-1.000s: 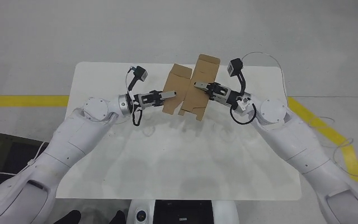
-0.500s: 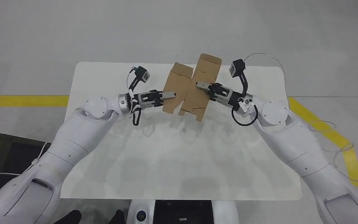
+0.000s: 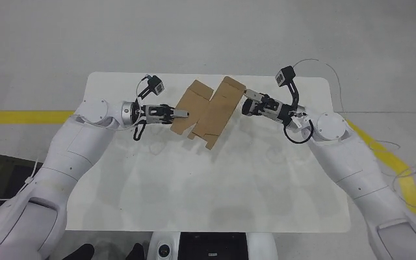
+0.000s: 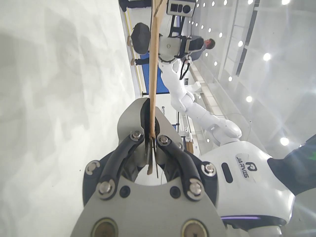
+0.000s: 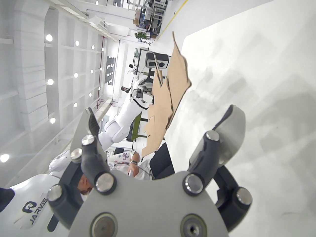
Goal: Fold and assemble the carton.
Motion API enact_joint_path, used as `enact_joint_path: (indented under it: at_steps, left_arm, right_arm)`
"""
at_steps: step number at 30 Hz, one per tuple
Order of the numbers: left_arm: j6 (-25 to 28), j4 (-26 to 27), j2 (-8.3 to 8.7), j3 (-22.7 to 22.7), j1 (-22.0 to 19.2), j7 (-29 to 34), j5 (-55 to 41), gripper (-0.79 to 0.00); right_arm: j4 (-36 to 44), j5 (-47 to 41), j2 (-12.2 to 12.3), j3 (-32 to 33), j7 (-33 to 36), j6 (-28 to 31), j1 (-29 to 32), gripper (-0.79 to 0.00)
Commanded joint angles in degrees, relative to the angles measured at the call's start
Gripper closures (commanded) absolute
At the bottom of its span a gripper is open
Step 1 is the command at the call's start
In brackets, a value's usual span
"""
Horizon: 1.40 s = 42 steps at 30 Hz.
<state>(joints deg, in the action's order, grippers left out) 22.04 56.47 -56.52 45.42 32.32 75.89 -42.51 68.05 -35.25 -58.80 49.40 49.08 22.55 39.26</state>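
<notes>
Left jaws clamped on flat carton (image 3: 208, 112) edge; right jaws spread wide, holding nothing.

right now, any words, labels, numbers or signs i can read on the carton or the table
None on the carton: its brown faces are plain in every view, with no print, label or number.
None on the table: no writing on its white top.
Anything printed in the room behind is too small to read.

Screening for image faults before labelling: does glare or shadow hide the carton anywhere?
Top view: even light, faint soft shadows on the table, carton plainly lit. Left wrist view: ceiling lights flare into streaks, off the carton. Right wrist view: mottled table shadows, no glare on the carton.
</notes>
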Motion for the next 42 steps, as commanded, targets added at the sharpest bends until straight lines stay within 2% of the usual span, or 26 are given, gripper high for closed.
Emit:
enact_joint_path:
  at_steps: [1, 5, 16, 18, 19, 25, 27, 28, 38, 42]
  left_arm:
    - [0.05, -0.79, -0.06, 0.21, -0.29, 2.42, 0.23, 0.000]
    - [0.03, -0.98, -0.19, 0.48, -0.62, 6.32, 0.68, 0.000]
    - [-2.38, 3.16, 0.36, 2.27, 0.72, 8.73, 1.88, 0.000]
    - [-2.65, 3.58, 0.43, 2.56, 0.93, 9.00, 1.92, 0.000]
    - [-2.81, 3.69, 0.44, 2.69, 1.02, 9.16, 1.88, 0.000]
    - [-3.30, 3.99, 0.43, 3.07, 1.28, 9.66, 2.38, 0.000]
    - [-3.37, 4.02, 0.41, 3.12, 1.37, 9.72, 2.64, 0.000]
    - [-3.39, 4.02, 0.40, 3.17, 1.41, 9.75, 2.68, 0.000]
    - [-3.41, 3.78, 0.24, 3.64, 1.69, 9.77, 2.97, 0.000]
    - [-3.37, 3.80, 0.16, 3.79, 1.73, 9.73, 3.10, 0.000]
  right_arm:
    - [-2.00, -0.55, -0.44, -0.39, 2.65, 0.18, -1.08, -0.785]
    - [-5.16, -2.28, -1.54, -1.53, 8.01, 1.69, -2.90, -0.785]
    - [-12.87, -5.18, -5.10, -5.48, 18.26, 4.05, -7.11, -0.785]
    - [-13.86, -5.51, -5.66, -5.98, 19.99, 4.52, -7.68, -0.763]
    - [-14.29, -5.68, -5.93, -6.21, 20.81, 4.65, -7.94, -0.702]
    - [-16.91, -6.27, -7.24, -6.93, 24.29, 5.13, -9.23, -0.566]
    - [-17.63, -6.46, -7.60, -7.02, 25.32, 5.27, -9.57, -0.400]
    - [-17.95, -6.53, -7.77, -7.05, 25.77, 5.34, -9.71, -0.360]
    - [-19.17, -6.81, -9.16, -7.21, 28.28, 4.37, -10.47, -0.154]
    - [-19.36, -6.91, -9.47, -6.95, 28.61, 4.04, -10.42, -0.099]
